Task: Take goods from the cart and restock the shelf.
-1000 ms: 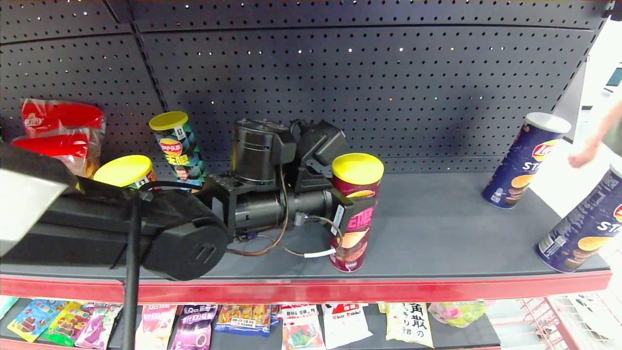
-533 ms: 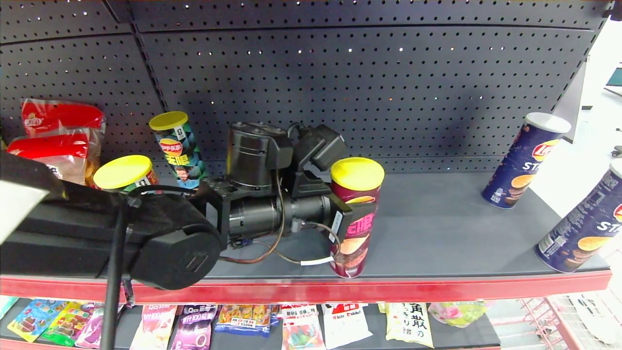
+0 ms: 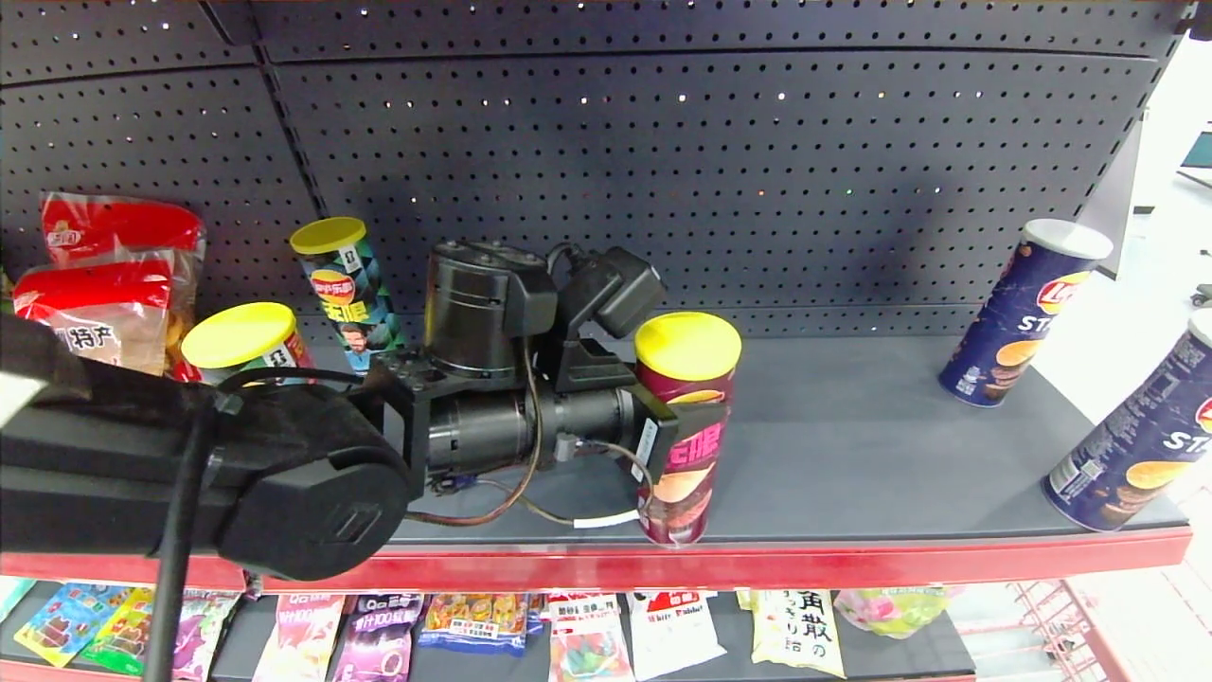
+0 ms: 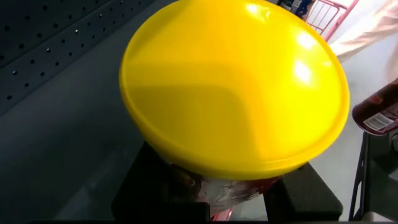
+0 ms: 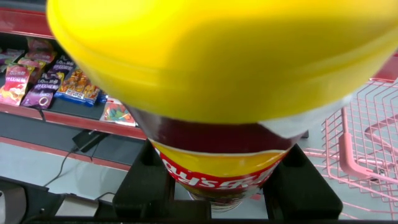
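Several goods stand on the grey metal shelf (image 3: 852, 455). Far left: red foil snack bags (image 3: 104, 275), then a yellow-lidded tube (image 3: 241, 333) half hidden behind the arm, then a teal patterned tube (image 3: 346, 284) close to the pegboard.

Mid-shelf: left gripper (image 3: 677, 423), jaws clamped around a maroon cardboard crisp tube with a yellow plastic lid (image 3: 678, 483). Nearly upright, base right at the red front lip; resting or just above, cannot tell.

Well to the right: a dark blue white-lidded tube (image 3: 1018, 317) near the back, and a second blue tube (image 3: 1131, 445) at the front corner.

Right gripper (image 5: 227, 186): jaws closed on a second maroon yellow-lidded tube (image 5: 217, 155), held near the pink wire cart (image 5: 351, 168).

Risks a forward topple onto the lower-shelf snack packets (image 3: 587, 630) if released this close to the lip; tall, narrow, easily tipped. Could also be dragged over on withdrawal with the jaws opened too little.

Lids on every tube, contents unseen. Cart's load hidden behind the held tube.
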Controlling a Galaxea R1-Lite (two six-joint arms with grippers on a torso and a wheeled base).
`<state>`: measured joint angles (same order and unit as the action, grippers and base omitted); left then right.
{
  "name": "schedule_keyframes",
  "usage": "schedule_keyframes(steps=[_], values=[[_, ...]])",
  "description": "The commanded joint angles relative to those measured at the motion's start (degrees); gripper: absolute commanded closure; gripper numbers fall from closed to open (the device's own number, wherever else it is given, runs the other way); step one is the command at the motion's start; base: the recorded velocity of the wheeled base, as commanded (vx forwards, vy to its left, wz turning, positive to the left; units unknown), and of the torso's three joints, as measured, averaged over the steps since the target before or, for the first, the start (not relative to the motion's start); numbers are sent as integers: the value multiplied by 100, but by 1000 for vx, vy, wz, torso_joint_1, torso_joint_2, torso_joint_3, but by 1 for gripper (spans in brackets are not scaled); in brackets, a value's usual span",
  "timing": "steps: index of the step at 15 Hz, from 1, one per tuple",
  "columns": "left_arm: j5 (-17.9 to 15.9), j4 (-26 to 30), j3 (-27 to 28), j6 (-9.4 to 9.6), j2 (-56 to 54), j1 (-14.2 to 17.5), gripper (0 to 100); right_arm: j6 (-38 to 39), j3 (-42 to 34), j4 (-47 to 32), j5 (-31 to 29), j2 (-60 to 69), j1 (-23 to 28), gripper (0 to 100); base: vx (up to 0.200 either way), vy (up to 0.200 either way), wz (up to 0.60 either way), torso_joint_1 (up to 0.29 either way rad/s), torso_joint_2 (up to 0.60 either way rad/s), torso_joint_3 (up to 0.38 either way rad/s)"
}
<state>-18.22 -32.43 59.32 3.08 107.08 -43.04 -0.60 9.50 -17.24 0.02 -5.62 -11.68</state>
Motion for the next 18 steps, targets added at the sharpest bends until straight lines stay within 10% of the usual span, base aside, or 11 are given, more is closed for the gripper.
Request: schedule_keyframes(steps=[1,5,6,12,18], values=[[-6,-9,1,8,-3,-2,100,-2,0,1,-2,-9,-1,100,0,0,0,0,0,0],[-6,-9,-8,131,14,-2,100,-2,0,1,-2,-9,-1,100,0,0,0,0,0,0],[-23,-9,-8,254,32,-2,0,-2,0,1,-2,-9,-1,100,0,0,0,0,0,0],[-14,-9,-122,280,-65,24,0,-2,0,1,-2,-9,-1,100,0,0,0,0,0,0],[100,-176,-1836,245,-1471,332,0,-11,0,1,15,-9,-10,100,0,0,0,0,0,0]])
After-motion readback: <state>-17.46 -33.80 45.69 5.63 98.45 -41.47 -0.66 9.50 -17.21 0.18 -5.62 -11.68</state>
